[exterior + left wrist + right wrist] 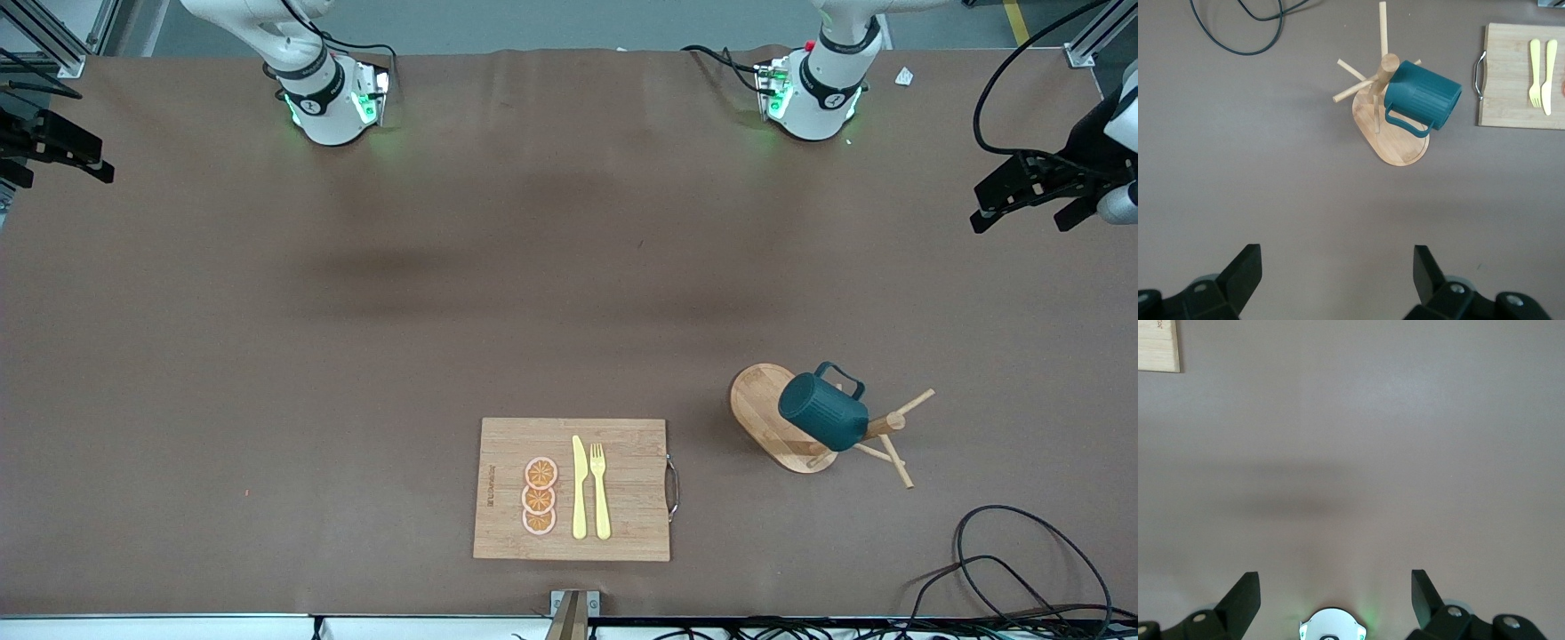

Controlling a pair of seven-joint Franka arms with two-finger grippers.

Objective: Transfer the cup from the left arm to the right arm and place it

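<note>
**Meanwhile, the mug hangs on its rack and both arms hold off**

Right now the small dark teal-green ribbed cup (822, 411) with a loop handle sits hung on the wooden peg rack (787, 418), a light bamboo stand with an oval base and thin pegs sticking out from a central post. The cup is tilted, mouth toward the rack's base, handle turned away from the front camera. In the left wrist view the same cup (1423, 95) shows its ribbing and handle clearly, resting against the post above the oval base of the rack (1395, 137).

Beside the rack, toward the right arm's end of the table, lies a rectangular bamboo cutting board (502, 444) with a metal handle on the edge facing the rack. On the board lie a pale yellow plastic knife (579, 487), a matching yellow fork (600, 491), and three orange slices (539, 496) stacked in a column.

The left gripper (1337, 280) hovers over bare brown table, well apart from the rack, its jaws spread wide with nothing between them. The right gripper (1335, 599) hangs over the table at the right arm's end, far from the rack, jaws likewise wide and holding nothing. A loose black cable (1022, 560) lies near the rack, closer to the front camera.
</note>
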